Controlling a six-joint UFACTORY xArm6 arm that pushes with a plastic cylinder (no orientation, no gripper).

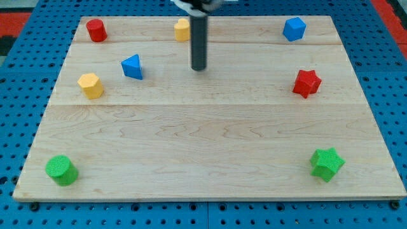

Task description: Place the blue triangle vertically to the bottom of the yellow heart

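Observation:
The blue triangle (132, 66) lies on the wooden board at the upper left. The yellow heart (182, 30) sits near the board's top edge, partly hidden behind my rod. My tip (199, 68) rests on the board to the right of the blue triangle, about a hundred pixels away, and below and slightly right of the yellow heart. It touches no block.
A red cylinder (96, 30) is at the top left, a yellow hexagon (91, 85) left of the triangle, a blue block (294, 28) at the top right, a red star (306, 83) at the right, a green cylinder (61, 170) bottom left, a green star (327, 163) bottom right.

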